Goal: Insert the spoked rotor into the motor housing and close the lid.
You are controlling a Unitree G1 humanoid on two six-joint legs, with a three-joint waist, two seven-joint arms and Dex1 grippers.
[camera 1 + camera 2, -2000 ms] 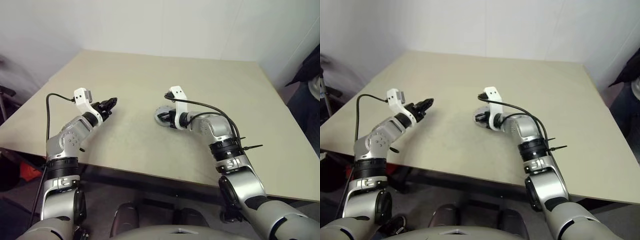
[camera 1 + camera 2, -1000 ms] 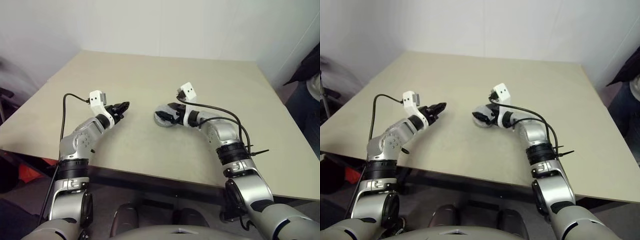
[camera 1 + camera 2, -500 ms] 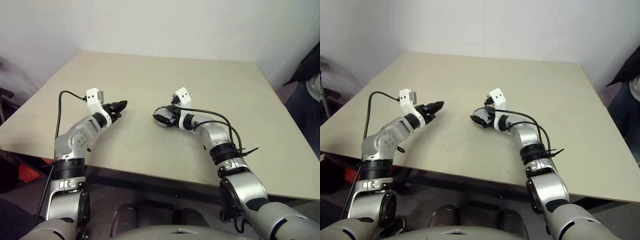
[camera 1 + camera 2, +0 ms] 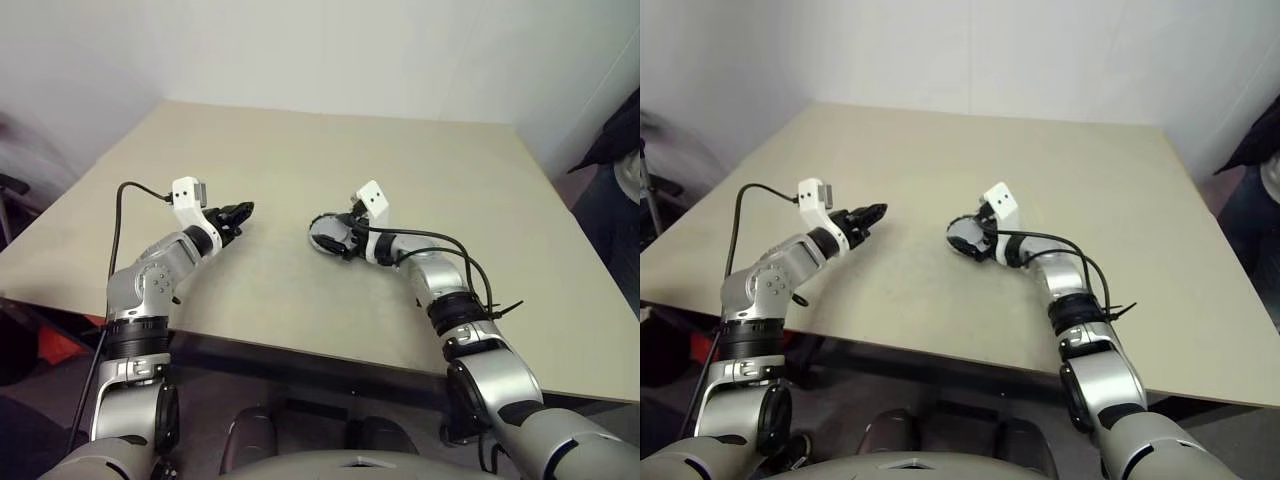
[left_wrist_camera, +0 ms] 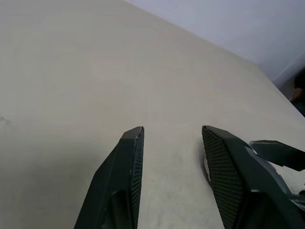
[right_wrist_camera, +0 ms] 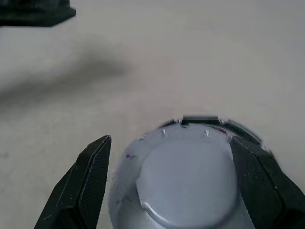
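Quick count: two grippers, one round metal part, one table. The part is a short silvery cylinder with a dark rim, and I'm calling it the motor housing point(image 6: 186, 181), though I honestly can't tell which pieces are in it from here. It sits flat on the table point(image 4: 300, 150), roughly mid-table and a bit to the robot's right.

The right gripper point(image 4: 335, 238) is down at the housing with its fingers spread wide, one on each side. One finger is right up against the rim and the other has a visible gap, so it's not clamped on anything. The left gripper point(image 4: 240, 211) hovers high over the tabletop, well apart from the housing and off to its left. Its fingers are parted with nothing between them, only bare table.

The surface is a plain beige tabletop, matte, with a few faint scuffs. A white wall point(image 4: 300, 50) runs behind it.

Other stuff: a black cable point(image 4: 120, 200) loops off the left wrist and another one point(image 4: 440, 237) runs along the right forearm. A person's dark clothing point(image 4: 612, 145) pokes in at the far right edge, off the table. Something red point(image 4: 60, 345) sits low down past the table's left edge.
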